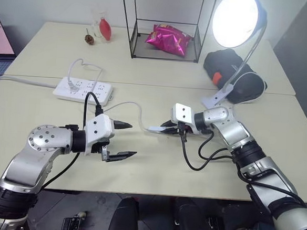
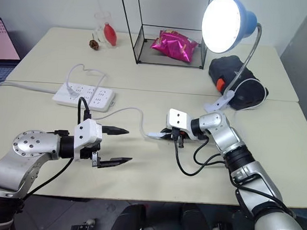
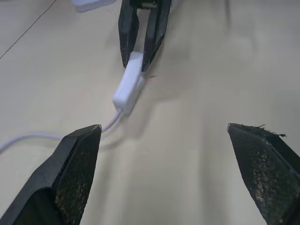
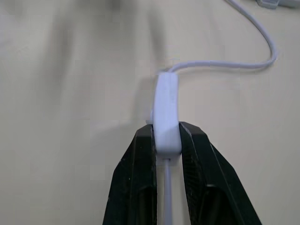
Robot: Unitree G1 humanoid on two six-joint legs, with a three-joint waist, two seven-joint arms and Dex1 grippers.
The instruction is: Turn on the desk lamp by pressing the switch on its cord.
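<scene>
The right gripper point(image 4: 167, 140) has its two black fingers pinched on one end of the switch point(image 4: 167, 110), which lies on the table point(image 1: 154, 183) in front of the power strip point(image 1: 83, 89). The left gripper point(image 1: 123, 141) hangs just beside the switch with its fingers spread wide, apart from it. From the switch the cord point(image 1: 128, 106) curves back toward the power strip. Behind the switch, the desk lamp point(image 2: 226, 22) shines brightly.
</scene>
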